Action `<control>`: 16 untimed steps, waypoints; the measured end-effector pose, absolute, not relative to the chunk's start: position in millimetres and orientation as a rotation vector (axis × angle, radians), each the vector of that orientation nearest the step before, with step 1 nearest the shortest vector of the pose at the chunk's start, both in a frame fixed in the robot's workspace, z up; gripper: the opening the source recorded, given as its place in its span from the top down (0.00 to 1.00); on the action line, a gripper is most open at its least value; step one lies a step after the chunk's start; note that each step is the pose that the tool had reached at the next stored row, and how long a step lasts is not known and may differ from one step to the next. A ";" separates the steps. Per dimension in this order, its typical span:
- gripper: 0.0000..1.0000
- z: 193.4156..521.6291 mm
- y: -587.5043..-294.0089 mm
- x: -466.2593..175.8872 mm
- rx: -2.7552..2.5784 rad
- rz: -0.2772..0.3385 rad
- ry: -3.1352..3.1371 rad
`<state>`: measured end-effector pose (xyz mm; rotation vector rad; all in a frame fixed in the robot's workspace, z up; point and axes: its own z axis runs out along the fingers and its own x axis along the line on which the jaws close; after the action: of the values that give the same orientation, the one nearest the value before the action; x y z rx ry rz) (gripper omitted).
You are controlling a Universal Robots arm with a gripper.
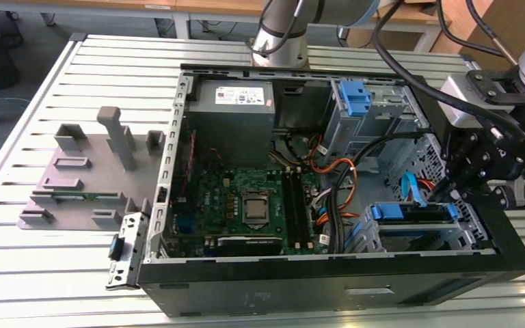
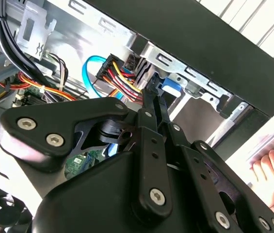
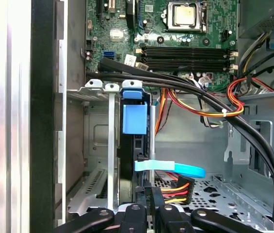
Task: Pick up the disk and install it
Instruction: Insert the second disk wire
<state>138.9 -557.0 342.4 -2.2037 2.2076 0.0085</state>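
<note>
- Exterior view: the disk (image 1: pixel 412 212) sits in its slot at the computer case (image 1: pixel 335 290) corner.
- The hand (image 1: pixel 463 191) looks pinched shut beside it, holding nothing I can see.
- Stiff, quite heavy, breakable; grip the blue frame.

Bright, even daylight on the tabletop (image 1: pixel 44 287); the case (image 1: pixel 335 287) inside is darker. In the second wrist view the gripper (image 2: pixel 152 92) is sharp.

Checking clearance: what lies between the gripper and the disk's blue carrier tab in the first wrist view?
A light-blue flat cable crosses between the gripper and the disk.
</note>
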 end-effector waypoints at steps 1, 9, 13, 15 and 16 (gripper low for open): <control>0.84 342.3 -557.8 138.4 -2.204 0.008 2.208; 0.84 341.0 -561.1 135.2 -2.204 0.008 2.207; 0.84 340.0 -561.9 133.8 -2.204 0.008 2.208; 0.84 339.2 -561.9 133.7 -2.204 0.008 2.207; 0.84 338.8 -561.9 133.6 -2.204 0.008 2.207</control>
<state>133.6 -561.9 338.8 -2.2036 2.2074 0.0081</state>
